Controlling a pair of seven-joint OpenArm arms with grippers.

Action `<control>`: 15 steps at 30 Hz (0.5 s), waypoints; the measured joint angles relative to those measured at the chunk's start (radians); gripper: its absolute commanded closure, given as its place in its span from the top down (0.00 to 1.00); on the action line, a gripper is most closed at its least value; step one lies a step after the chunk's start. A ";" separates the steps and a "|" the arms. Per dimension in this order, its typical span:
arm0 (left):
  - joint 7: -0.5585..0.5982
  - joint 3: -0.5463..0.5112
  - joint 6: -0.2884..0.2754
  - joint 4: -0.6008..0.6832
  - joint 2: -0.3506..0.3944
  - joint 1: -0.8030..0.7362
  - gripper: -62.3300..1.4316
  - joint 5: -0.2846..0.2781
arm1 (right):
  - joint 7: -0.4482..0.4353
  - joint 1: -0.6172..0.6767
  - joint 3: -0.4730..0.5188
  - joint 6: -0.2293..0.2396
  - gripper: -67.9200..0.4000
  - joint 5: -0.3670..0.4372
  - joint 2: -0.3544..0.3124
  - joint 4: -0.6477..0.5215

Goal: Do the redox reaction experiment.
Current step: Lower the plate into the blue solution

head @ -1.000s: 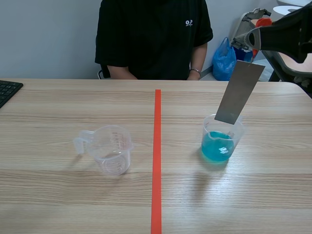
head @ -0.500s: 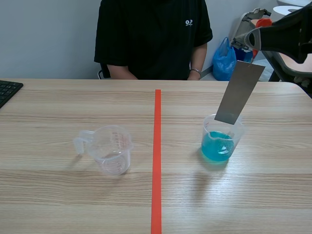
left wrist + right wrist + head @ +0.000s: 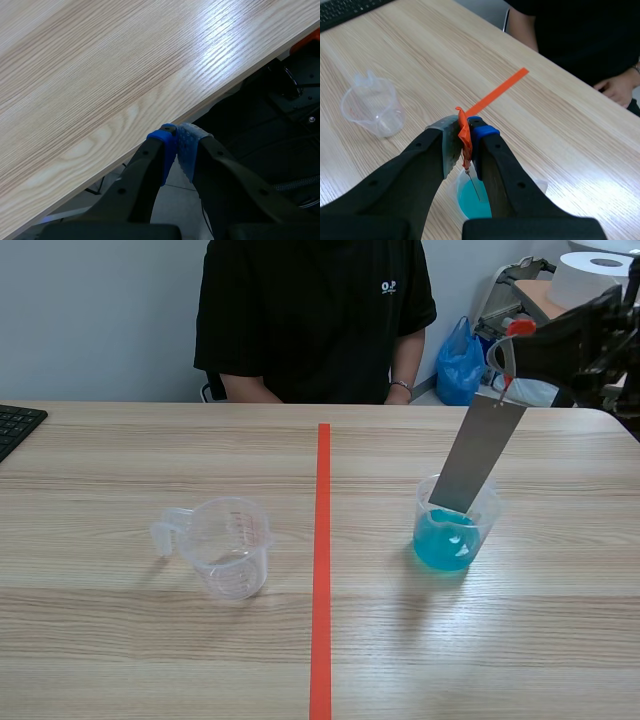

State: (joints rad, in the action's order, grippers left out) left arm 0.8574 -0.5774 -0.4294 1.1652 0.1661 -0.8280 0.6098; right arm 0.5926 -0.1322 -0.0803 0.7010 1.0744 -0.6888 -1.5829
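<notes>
A grey metal strip [image 3: 478, 455] hangs tilted from my right gripper [image 3: 512, 340], which is shut on the red tab [image 3: 463, 132] at the strip's top. The strip's lower end sits inside a clear beaker [image 3: 446, 540] of blue liquid, right of the red tape line, about at the liquid's surface. In the right wrist view the beaker [image 3: 470, 202] lies straight below my right gripper [image 3: 466, 131]. An empty clear measuring cup [image 3: 232, 546] stands left of the line. My left gripper [image 3: 176, 142] is shut on nothing, just off the table's edge, and is outside the scene view.
A person in a black shirt [image 3: 315, 320] sits across the table with a hand [image 3: 615, 90] at the far edge. A keyboard corner [image 3: 15, 425] lies at the far left. A paper roll [image 3: 595, 275] and a blue bag [image 3: 460, 360] are behind the table.
My right gripper has come down and the strip's lower end has sunk from the beaker's rim to the blue liquid. The empty cup has not moved.
</notes>
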 measured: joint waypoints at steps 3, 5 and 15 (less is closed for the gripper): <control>0.000 0.000 0.000 0.000 0.000 0.000 0.09 0.000 | -0.001 0.000 0.000 0.003 0.03 -0.037 0.037 0.046; 0.000 0.000 0.000 0.000 0.000 0.000 0.09 0.000 | -0.001 0.000 0.000 0.003 0.03 -0.069 0.063 0.077; 0.000 0.000 0.000 0.000 0.000 0.000 0.09 0.000 | -0.092 -0.014 -0.064 0.037 0.03 -0.198 0.111 0.199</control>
State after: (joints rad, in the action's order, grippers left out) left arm 0.8577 -0.5774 -0.4294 1.1652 0.1661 -0.8280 0.6094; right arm 0.5011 -0.1463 -0.1444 0.7383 0.8761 -0.5781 -1.3842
